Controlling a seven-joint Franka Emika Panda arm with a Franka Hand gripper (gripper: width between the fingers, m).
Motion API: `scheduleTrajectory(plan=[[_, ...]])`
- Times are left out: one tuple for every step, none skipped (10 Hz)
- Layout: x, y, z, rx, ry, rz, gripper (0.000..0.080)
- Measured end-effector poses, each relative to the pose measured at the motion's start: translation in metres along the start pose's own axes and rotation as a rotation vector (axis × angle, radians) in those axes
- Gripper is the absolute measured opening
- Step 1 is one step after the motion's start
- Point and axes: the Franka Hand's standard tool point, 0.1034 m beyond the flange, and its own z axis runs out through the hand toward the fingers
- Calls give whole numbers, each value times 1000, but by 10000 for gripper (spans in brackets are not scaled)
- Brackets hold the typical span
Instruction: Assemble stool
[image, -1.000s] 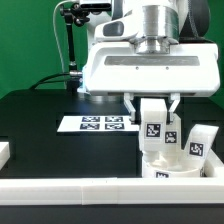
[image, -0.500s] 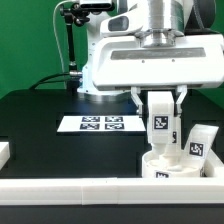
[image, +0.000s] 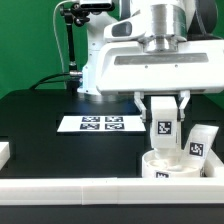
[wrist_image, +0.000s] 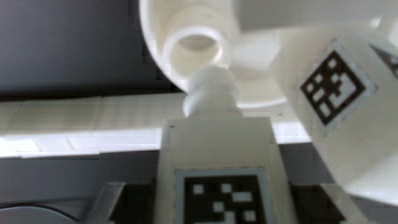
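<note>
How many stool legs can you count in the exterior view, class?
3: one leg held in the end effector above the seat, two more on the exterior view's right. Others may be hidden.

A robotics lab: green backdrop (image: 30, 45), black surface (image: 40, 130), tagged marker board (image: 98, 124), and a mounted camera (image: 80, 12) watching.

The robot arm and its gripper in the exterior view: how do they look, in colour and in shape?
The arm has a silver-grey cylindrical wrist section. Under it sits a wide, boxy white housing with rounded edges and grey seams. The gripper has two short light grey fingers. A black cable, but no marking, is visible on the arm.
</note>
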Motion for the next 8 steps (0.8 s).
scheduleTrajectory(plan=[[-2,0,2,-1,-4,-2,337],[-5,1,5,-3,-10,-3,337],[-6,1,6,-4,-11,-4,337],[-6,1,6,-5,-11,-5,337],[-7,2,7,-6,-11,-6,337],[-7,4,7,-7,-13,-8,337],[-7,4,7,-8,-14,-9,337],[-8,5,8,-9,-15,-12,337]])
